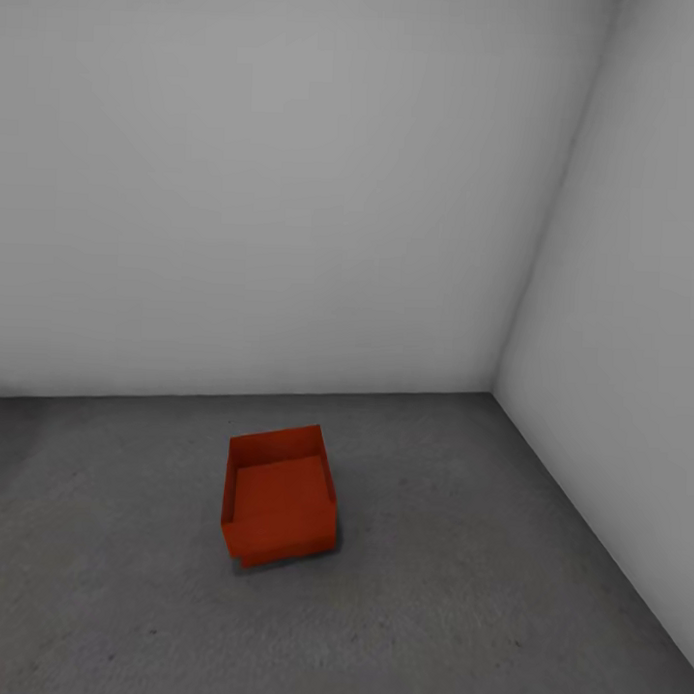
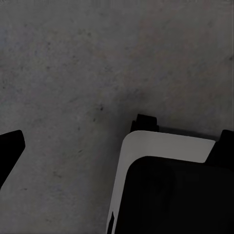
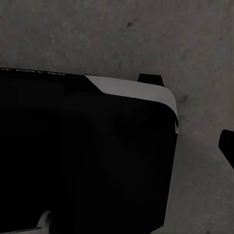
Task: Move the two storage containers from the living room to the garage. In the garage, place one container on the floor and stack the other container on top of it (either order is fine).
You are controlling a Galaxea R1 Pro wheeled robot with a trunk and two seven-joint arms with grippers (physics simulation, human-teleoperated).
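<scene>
**Storage containers: garage corner inspected, stack looks in place**

Storage containers (image 1: 280, 497) sit on the floor (image 1: 458, 611) of the garage, near the corner where two plain white walls (image 1: 293, 185) meet. From my head view I read the orange-red shape as two bins, one nested or stacked on the other: a lower rim juts out at the near left corner, slightly skewed from the upper bin. I cannot confirm the count with certainty from this distance.

Left side first. My left wrist view looks down at mottled grey concrete, with the white-edged, dark base (image 2: 170, 185) of my own body below it and a dark tip of what may be a finger at the frame edge. I cannot tell how wide my left gripper stands, and I see nothing held in it.

Right side. My right wrist view shows the same concrete and the same dark base (image 3: 87, 156), with another dark tip at the edge. Again I cannot judge the opening, and I see no load.

Judgement: the placing step appears done or nearly so. To finish well, I should check that the upper bin rests level and fully seated, not cocked on the lower rim, and keep my base well apart from the stack when turning.
</scene>
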